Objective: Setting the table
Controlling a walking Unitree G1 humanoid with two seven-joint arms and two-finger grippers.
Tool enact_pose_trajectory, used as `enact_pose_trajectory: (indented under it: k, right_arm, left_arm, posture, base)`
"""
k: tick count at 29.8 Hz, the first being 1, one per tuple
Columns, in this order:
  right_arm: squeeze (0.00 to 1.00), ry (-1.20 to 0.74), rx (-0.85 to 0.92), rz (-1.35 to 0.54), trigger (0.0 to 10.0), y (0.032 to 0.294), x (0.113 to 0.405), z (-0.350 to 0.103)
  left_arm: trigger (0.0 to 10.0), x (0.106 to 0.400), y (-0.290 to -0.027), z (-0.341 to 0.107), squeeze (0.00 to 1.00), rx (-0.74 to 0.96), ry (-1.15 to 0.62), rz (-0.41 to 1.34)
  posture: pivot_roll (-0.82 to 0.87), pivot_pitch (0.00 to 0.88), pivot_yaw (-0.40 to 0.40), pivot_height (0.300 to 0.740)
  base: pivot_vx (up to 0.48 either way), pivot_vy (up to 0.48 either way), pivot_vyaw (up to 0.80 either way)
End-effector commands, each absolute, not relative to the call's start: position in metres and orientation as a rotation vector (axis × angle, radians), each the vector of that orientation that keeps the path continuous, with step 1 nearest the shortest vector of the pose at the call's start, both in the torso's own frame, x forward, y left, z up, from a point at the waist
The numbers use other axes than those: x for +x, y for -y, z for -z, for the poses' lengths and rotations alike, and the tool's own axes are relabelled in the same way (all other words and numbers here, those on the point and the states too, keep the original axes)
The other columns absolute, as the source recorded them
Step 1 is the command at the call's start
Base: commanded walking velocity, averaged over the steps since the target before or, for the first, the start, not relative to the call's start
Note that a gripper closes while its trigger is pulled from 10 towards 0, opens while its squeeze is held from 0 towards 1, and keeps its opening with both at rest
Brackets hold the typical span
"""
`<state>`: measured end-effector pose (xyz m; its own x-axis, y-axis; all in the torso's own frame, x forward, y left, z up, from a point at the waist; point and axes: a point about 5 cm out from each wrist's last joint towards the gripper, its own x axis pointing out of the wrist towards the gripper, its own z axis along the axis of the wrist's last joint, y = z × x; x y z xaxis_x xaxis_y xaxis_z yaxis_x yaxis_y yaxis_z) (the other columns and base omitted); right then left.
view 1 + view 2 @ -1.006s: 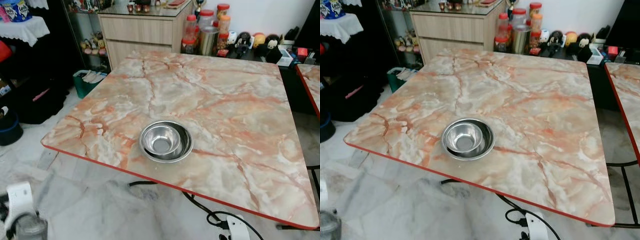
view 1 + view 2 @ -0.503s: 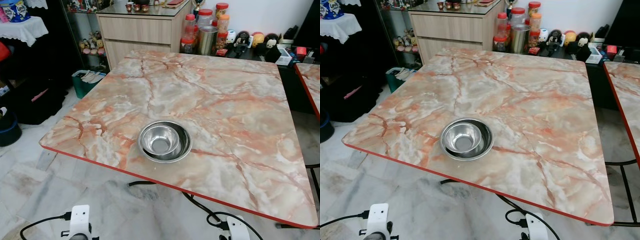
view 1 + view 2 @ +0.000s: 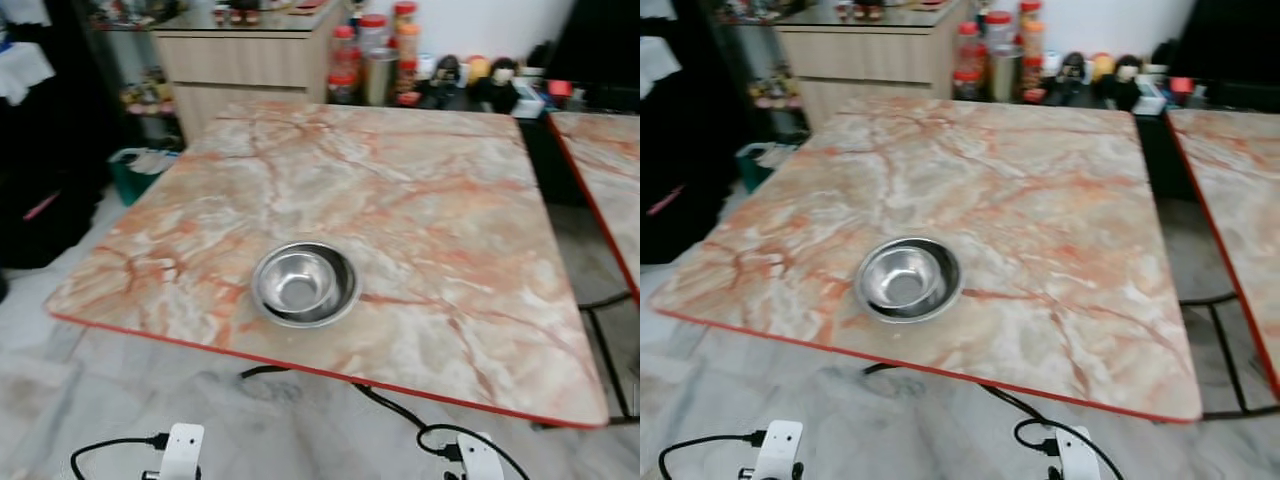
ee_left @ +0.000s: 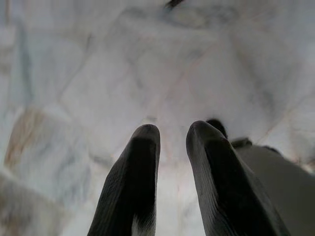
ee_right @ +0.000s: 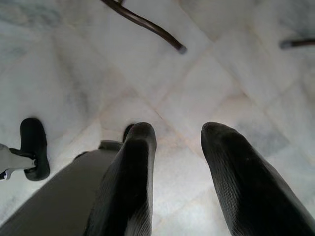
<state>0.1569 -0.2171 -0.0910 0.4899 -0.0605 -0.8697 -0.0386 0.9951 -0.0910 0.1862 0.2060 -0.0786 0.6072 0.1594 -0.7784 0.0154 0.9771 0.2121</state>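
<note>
Floor (image 3: 60, 400): pale marble tiles under and around me; dark table legs stand on it below the near table edge.
Table (image 3: 420, 200): large square top, pink-and-cream marble pattern with a red rim, right in front of me.
Second table (image 3: 1240, 190): same pattern, just to my right, apart from the first.
Cabinet (image 3: 240, 60): wooden drawers beyond the far left corner of the table.
Jars (image 3: 375, 50): red-lidded jars and a metal canister beside the cabinet, then a row of small figures further right; blurred.
Bowls (image 3: 304, 284): two steel bowls, the smaller nested inside the larger, on the table near its front edge, left of centre.
My left gripper (image 4: 173, 135): hanging low at my side, pointed at the floor, black fingers slightly parted, holding nothing.
My right gripper (image 5: 178, 137): also down over the floor, fingers apart with a clear gap, empty; a dark table leg crosses the tiles beyond it.
</note>
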Motion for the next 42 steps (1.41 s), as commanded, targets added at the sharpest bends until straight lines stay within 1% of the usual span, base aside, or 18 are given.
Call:
enact_pose_trajectory:
  k: [1, 7, 13, 32, 42]
  right_arm:
    - [0.0, -1.065, -0.108, 0.009, 10.0, 0.2167, 0.1572, 0.091]
    - [0.0, -1.067, -0.116, 0.003, 10.0, 0.2171, 0.1579, 0.0907]
    - [0.0, -1.055, -0.112, -0.001, 10.0, 0.2174, 0.159, 0.09]
    - [0.0, -1.051, -0.112, 0.0, 10.0, 0.2186, 0.1603, 0.0892]
    - [0.0, -1.042, -0.107, 0.001, 10.0, 0.2184, 0.1623, 0.0883]
  left_arm:
    - [10.0, 0.1833, -0.2076, 0.0801, 0.0, 0.221, -0.937, -0.074]
    - [10.0, 0.1798, -0.2083, 0.0817, 0.0, 0.221, -0.945, -0.079]
    - [10.0, 0.1751, -0.2084, 0.084, 0.0, 0.237, -0.962, -0.073]
    - [10.0, 0.1773, -0.2047, 0.0837, 0.0, 0.238, -0.96, -0.065]
    - [10.0, 0.1752, -0.2046, 0.0851, 0.0, 0.238, -0.978, -0.073]
  posture:
    - [0.03, 0.0, 0.019, 0.74]
    - [0.04, 0.0, 0.015, 0.74]
    - [0.05, 0.0, 0.009, 0.74]
    - [0.04, 0.0, -0.002, 0.74]
    - [0.02, 0.0, -0.003, 0.74]
  base:
    - [0.0, 0.0, -0.74]
    - [0.0, 0.0, -0.72]
    - [0.0, -0.049, 0.0]
    - [0.0, -0.472, 0.0]
    - [0.0, -0.375, 0.0]
